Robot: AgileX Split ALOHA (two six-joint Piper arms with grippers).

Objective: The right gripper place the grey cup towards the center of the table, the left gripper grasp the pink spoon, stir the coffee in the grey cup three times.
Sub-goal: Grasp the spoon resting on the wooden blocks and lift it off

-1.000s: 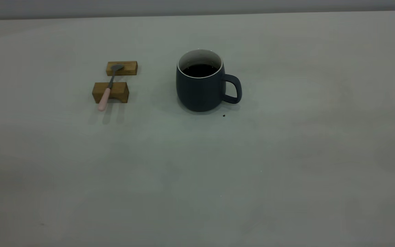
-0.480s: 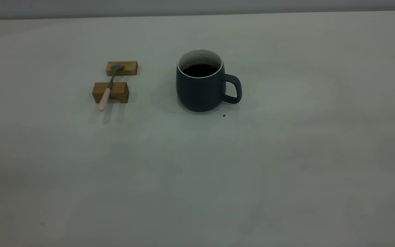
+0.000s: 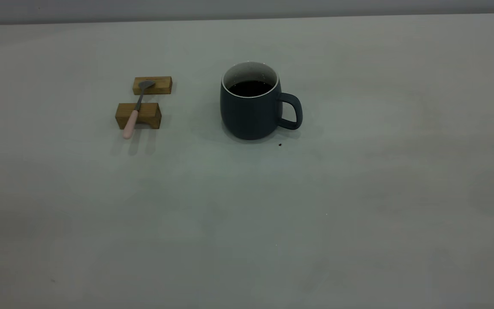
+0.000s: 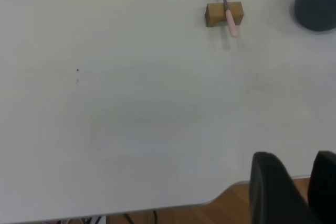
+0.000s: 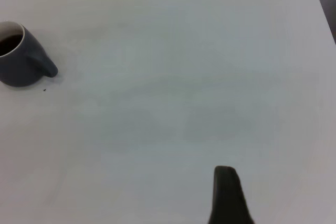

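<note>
Grey cup (image 3: 250, 112): upright mid-table (image 3: 358, 193), coffee (image 3: 250, 88) inside.
Pink spoon (image 3: 134, 113): resting across two wooden blocks (image 3: 139, 115), left of cup.
Left gripper (image 4: 300, 192): back at table edge, fingers apart, empty.
Right gripper (image 5: 227, 195): far from cup, open or closed unreadable, empty.

Grey cup (image 3: 251, 112): dark blue-grey matte mug, white inside, thin white rim; stood upright near the middle of the table (image 3: 247, 214), loop handle toward the exterior view's right.
Coffee (image 3: 250, 88): dark liquid, flat surface, level well below the rim.
Pink spoon (image 3: 134, 112): pale pink handle, grey metal neck and bowl; lay across two small wooden blocks, well apart from the cup on its left, handle end overhanging the nearer block.
Table: plain pale grey-white surface; one tiny dark speck just beside the cup's base.
</note>
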